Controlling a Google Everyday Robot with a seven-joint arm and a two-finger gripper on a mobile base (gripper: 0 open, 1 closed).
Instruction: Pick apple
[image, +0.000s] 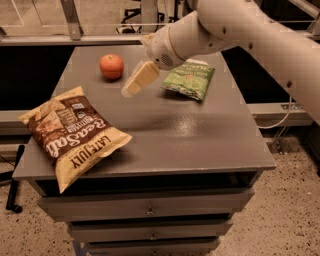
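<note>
The apple (111, 66) is small, round and orange-red, and sits on the grey cabinet top (190, 135) near its far left. My gripper (134, 86) hangs on the white arm that reaches in from the upper right. Its pale fingers point down and to the left. It is above the table, just right of the apple and slightly nearer the camera, apart from it. It holds nothing that I can see.
A green chip bag (189, 78) lies at the far right, just below the arm. A large brown and yellow chip bag (75, 133) lies at the front left, overhanging the edge. Drawers are below the top. A railing runs behind.
</note>
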